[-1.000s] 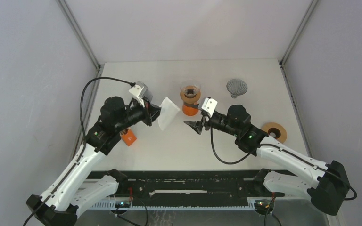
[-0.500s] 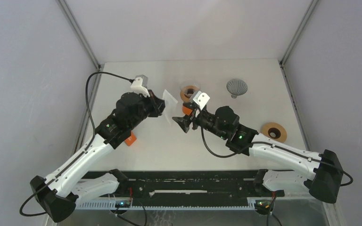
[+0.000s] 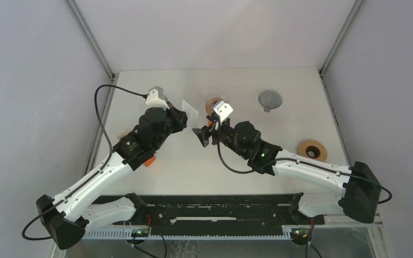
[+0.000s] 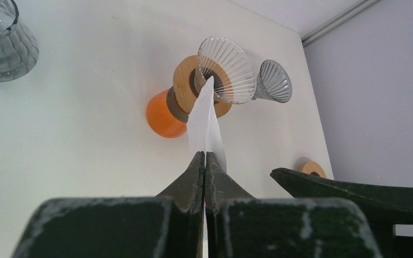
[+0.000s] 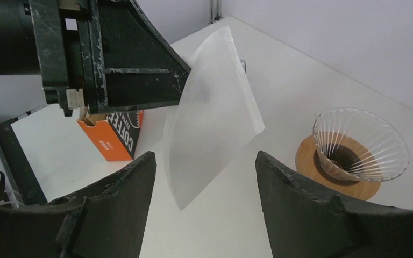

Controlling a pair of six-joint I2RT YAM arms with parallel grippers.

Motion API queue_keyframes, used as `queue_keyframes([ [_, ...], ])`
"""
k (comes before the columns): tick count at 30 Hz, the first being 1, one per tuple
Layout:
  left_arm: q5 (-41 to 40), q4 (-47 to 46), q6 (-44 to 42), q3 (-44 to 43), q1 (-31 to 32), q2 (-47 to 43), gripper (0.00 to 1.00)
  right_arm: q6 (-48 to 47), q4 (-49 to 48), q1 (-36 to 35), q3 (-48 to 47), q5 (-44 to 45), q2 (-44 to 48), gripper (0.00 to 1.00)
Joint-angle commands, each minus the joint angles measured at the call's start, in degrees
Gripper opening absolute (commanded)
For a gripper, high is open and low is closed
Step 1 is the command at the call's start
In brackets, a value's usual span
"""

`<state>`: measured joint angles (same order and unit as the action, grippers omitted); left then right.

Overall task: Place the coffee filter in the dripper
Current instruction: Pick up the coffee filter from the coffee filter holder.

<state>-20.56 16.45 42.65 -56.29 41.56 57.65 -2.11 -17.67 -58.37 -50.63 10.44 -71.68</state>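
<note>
The white paper coffee filter (image 3: 190, 112) hangs in the air, pinched at one edge by my left gripper (image 3: 180, 117), which is shut on it. In the left wrist view the filter (image 4: 204, 123) stands edge-on above the closed fingertips of that gripper (image 4: 205, 156), pointing at the dripper (image 4: 226, 70), a clear ribbed glass cone on a wooden collar and an orange base. My right gripper (image 5: 204, 158) is open; the filter (image 5: 212, 118) floats just beyond its spread fingers, untouched. The dripper (image 5: 361, 142) is at the right of the right wrist view. From above, the dripper (image 3: 213, 103) is partly hidden behind the right wrist.
A grey ribbed cone (image 3: 270, 99) stands at the back right, and a wooden ring (image 3: 312, 150) lies on the table at the right. An orange filter box (image 3: 149, 160) lies under the left arm. A glass vessel (image 4: 0, 37) shows far left in the left wrist view.
The left gripper has carried the filter back, toward the dripper. The right gripper has moved left and back, up to the filter, staying open.
</note>
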Motion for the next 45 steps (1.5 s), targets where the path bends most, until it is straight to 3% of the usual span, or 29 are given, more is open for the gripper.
queue_keyframes([
  [1, -3.5, -1.3, 2.5, -3.7, 1.0, 0.4, 0.00, 1.5, -4.9, -1.1, -3.2, 1.8, -0.9, 0.76],
  [20, -3.8, -1.4, 2.4, -4.2, 1.8, 0.8, 0.00, -3.1, -7.3, -2.0, -4.6, 10.9, -6.1, 0.72],
  [27, -3.5, -1.4, 2.7, -4.4, 1.8, 1.2, 0.00, -5.2, -7.5, -2.4, -4.6, 16.2, -6.9, 0.61],
  [33, -3.2, -1.8, 3.1, -4.6, 1.9, 1.9, 0.00, -5.5, -7.3, -2.6, -5.1, 15.0, -7.7, 0.55],
  [39, -2.6, -2.0, 3.1, -5.2, 2.0, 2.7, 0.00, -6.4, -6.5, -2.6, -5.9, 16.2, -9.1, 0.42],
  [45, -2.1, -2.1, 2.5, -5.8, 2.0, 3.4, 0.00, -7.2, -4.6, -1.9, -6.7, 15.8, -8.6, 0.10],
])
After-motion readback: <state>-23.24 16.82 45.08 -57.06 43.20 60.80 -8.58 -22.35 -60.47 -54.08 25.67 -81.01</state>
